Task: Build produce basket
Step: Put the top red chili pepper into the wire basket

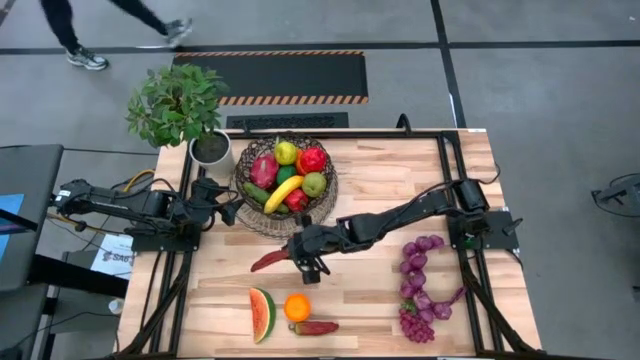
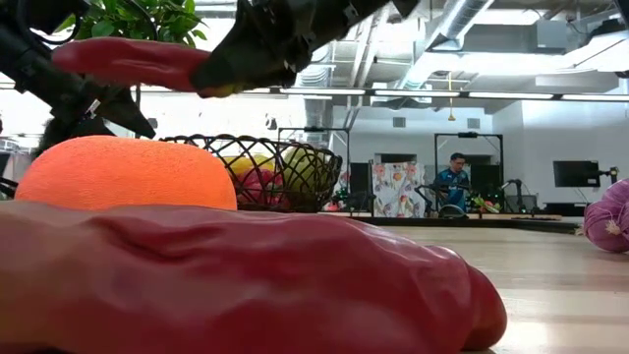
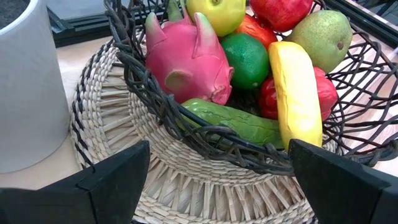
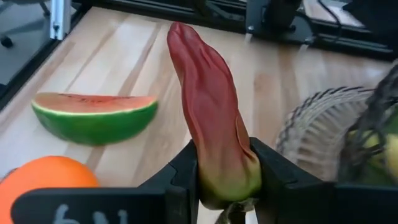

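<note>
The right hand [image 1: 302,256] holds a long red pepper [image 1: 270,260] by its stem end, fingers [image 4: 180,171] pressed against both sides, lifted above the desk [image 1: 380,300] just in front of the basket [image 1: 285,215]. The left hand [image 1: 232,207] hangs beside the basket's rim on the plant pot [image 1: 211,150] side, fingers [image 3: 118,177] spread wide and empty. The basket sits on a woven mat [image 3: 205,193] and already carries a dragon fruit [image 3: 186,56], banana [image 3: 298,93], cucumber [image 3: 239,124], pear [image 3: 323,31] and other pieces. Farther from the basket than the held pepper, a watermelon slice [image 1: 261,313], an orange [image 1: 297,307] and another red pepper [image 1: 316,327] lie near the desk's front edge. Purple grapes [image 1: 420,290] lie well apart from the basket, beyond the right arm.
</note>
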